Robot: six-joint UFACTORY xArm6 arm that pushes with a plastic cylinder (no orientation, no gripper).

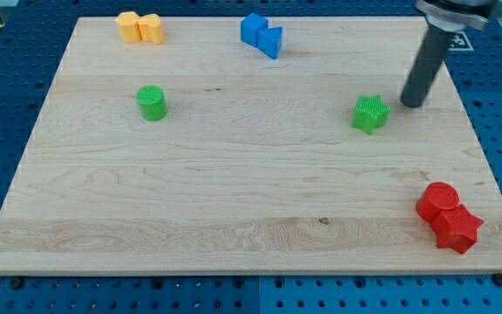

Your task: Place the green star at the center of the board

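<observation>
Tip [411, 104] | just right of green star [370, 112], apart | no hand, holds nothing

A pale wooden board [234, 201] lies on a blue perforated table [7, 105], evenly lit.

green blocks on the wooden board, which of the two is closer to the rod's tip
The green star-shaped block at the view's right: my tip sits just to its upper right, a small gap apart. The green cylinder block lies far off at the view's left.
</observation>
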